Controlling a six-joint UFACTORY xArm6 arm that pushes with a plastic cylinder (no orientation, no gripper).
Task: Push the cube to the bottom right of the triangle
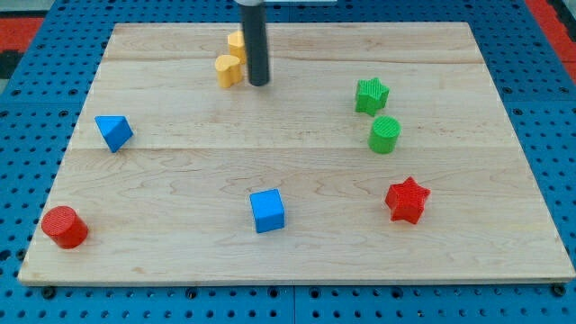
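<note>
A blue cube (267,211) sits on the wooden board near the view's bottom centre. A blue triangle (113,132) lies at the view's left, up and left of the cube. My tip (259,84) is near the view's top centre, at the end of the dark rod. It stands far above the cube and well to the right of the triangle. It is just to the right of a yellow block (229,70) and touches neither blue block.
A second yellow block (237,41) is partly hidden behind the rod. A green star (371,95) and a green cylinder (384,135) are at the right. A red star (407,200) is lower right. A red cylinder (64,227) is at the bottom left corner.
</note>
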